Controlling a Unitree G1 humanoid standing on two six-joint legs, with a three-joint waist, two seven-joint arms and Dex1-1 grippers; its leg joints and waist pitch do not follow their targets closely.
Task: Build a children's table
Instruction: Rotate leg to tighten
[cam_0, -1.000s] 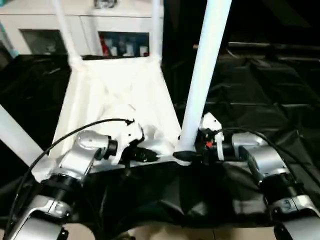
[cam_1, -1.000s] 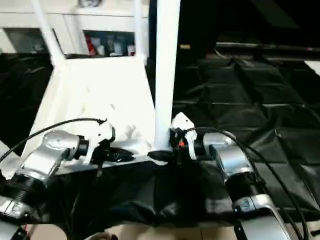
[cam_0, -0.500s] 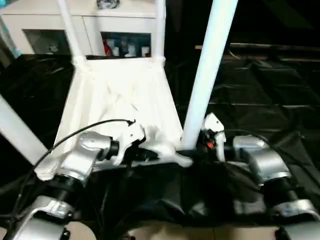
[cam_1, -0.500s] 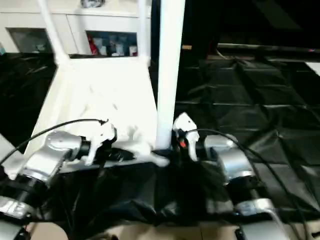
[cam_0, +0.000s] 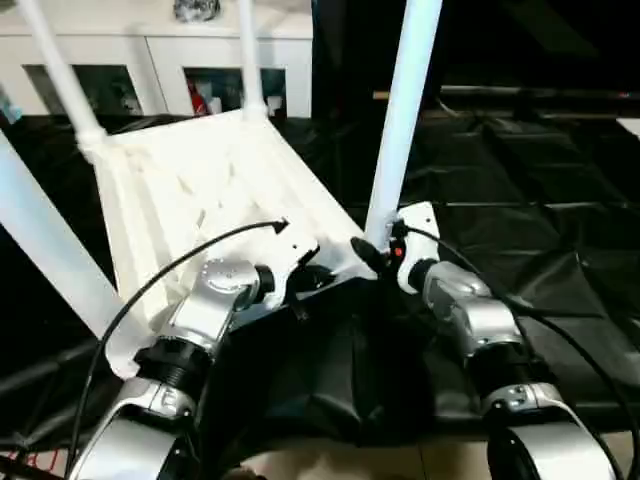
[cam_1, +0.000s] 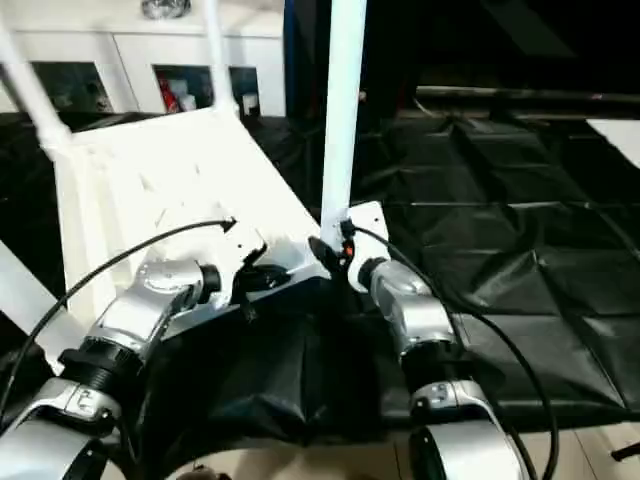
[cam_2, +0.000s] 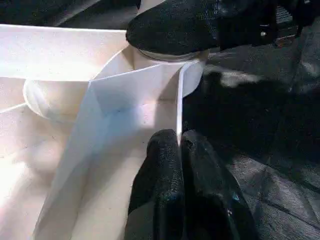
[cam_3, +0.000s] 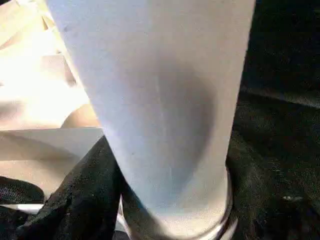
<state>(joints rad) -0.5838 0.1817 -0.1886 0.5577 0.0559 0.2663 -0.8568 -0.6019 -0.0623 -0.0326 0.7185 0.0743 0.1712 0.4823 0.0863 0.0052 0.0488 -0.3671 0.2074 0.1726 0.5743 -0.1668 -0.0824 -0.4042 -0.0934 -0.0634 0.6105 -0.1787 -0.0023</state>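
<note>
White plastic dominates the black sheet (cam_0: 520, 200) covering the work surface: the children's table top (cam_0: 190, 190) lies upside down, ribbed underside up, with all four tube legs already standing in its corner sockets. Two far legs rise toward the white glass-door cabinet (cam_0: 150, 60) behind, one slants past the near left corner, and the near right leg (cam_0: 400, 120) stands at the corner closest to the robot's right arm. The right gripper (cam_1: 330, 250) wraps that leg just above its socket, one black finger (cam_3: 75, 200) pressed against the tube on each side, so it is grasping the leg. The left gripper (cam_2: 181, 150) is pinched tight on the thin upright wall of the top's near edge, just beside the same corner socket (cam_2: 170, 65), steadying the top. The step in hand looks like seating this last leg. To do it well, the left pinch should hold the rim firmly so the top cannot slide on the slippery sheet, while the right drives the tube straight along its own axis, not sideways, since a tilted push could jam it in the socket or tip the whole top toward the cabinet.
</note>
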